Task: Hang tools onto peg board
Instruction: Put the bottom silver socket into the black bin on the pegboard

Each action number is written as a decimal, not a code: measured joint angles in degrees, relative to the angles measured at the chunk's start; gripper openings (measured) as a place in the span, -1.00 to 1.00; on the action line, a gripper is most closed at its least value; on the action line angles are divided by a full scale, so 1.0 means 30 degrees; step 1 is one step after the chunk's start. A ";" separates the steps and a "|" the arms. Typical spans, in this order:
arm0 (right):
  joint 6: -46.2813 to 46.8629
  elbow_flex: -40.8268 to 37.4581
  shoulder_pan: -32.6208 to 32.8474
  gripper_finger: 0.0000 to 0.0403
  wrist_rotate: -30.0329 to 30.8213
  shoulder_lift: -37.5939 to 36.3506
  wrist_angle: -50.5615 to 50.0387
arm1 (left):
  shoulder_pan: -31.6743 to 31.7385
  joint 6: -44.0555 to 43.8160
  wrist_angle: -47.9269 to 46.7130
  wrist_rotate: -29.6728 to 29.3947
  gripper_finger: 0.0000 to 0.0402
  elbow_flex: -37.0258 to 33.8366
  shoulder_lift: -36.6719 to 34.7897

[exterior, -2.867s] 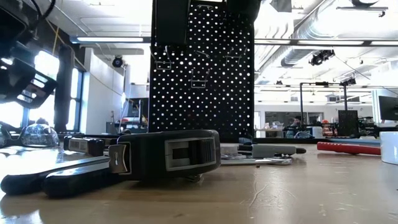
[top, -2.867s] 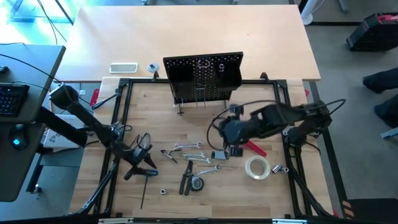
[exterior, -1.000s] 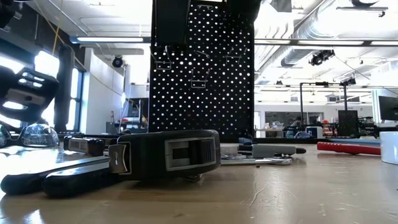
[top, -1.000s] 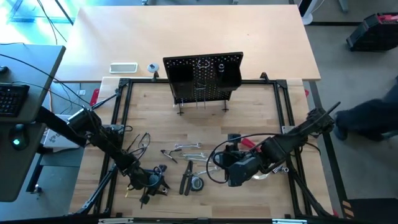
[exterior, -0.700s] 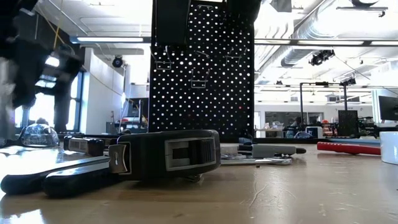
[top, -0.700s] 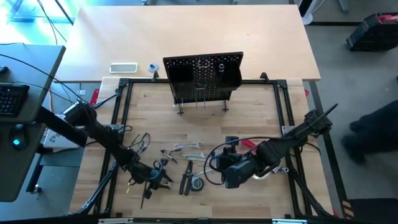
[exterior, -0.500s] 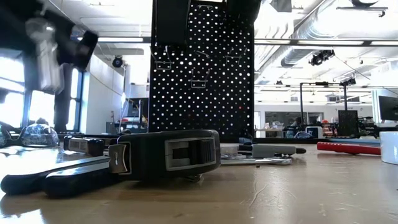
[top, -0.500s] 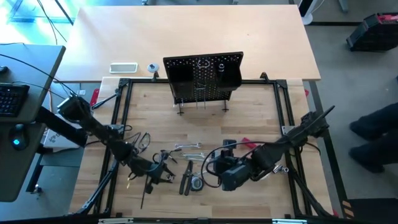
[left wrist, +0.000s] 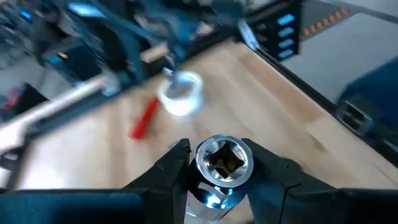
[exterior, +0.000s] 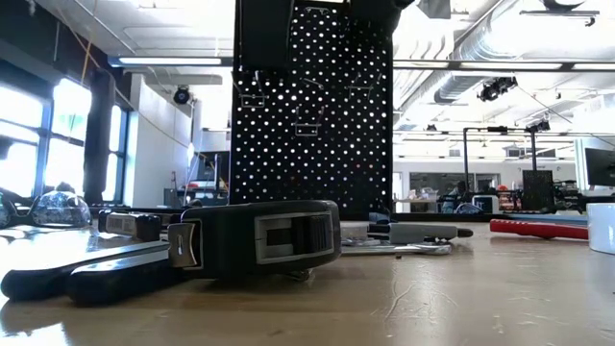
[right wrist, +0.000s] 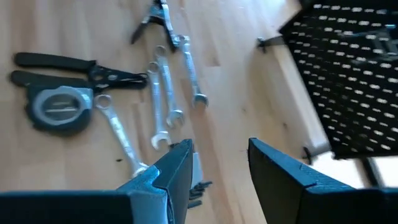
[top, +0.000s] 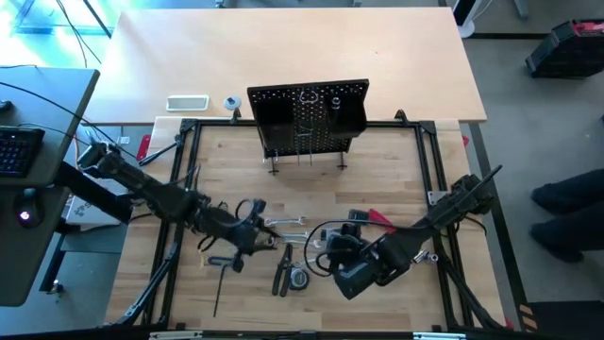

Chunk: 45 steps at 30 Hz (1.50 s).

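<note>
High view puts the left gripper [top: 253,227] over the middle of the wooden table [top: 396,161], just beside the silver wrenches [top: 285,225], with the blue T-handle hex key [top: 222,274] lying nearer the front edge below it. Left wrist view shows its two fingers partly closed on a shiny socket [left wrist: 224,160], square drive hole facing the camera, gripped on both sides; beyond it lie the clear tape roll [left wrist: 180,96] and the red-handled tool [left wrist: 143,117]. The right gripper [top: 332,247] hangs high to the right of the tool cluster, and right wrist view shows its fingers [right wrist: 171,171] standing apart with nothing between them, above the wrenches [right wrist: 163,99], the dark-handled pliers [right wrist: 74,70] and a round tape measure [right wrist: 57,107]. The peg board [top: 308,118] stands upright at the far side of the table, well apart from both grippers, with dark bins on its face. Low view shows the tape measure [exterior: 252,238] close up in front of the board [exterior: 312,115].
</note>
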 joint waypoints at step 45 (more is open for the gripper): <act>-1.3016 -0.0022 -0.6416 -0.25 -0.9007 -0.1986 0.4767 | 0.6692 -0.0059 -0.6121 0.6941 -0.45 0.2517 -0.1829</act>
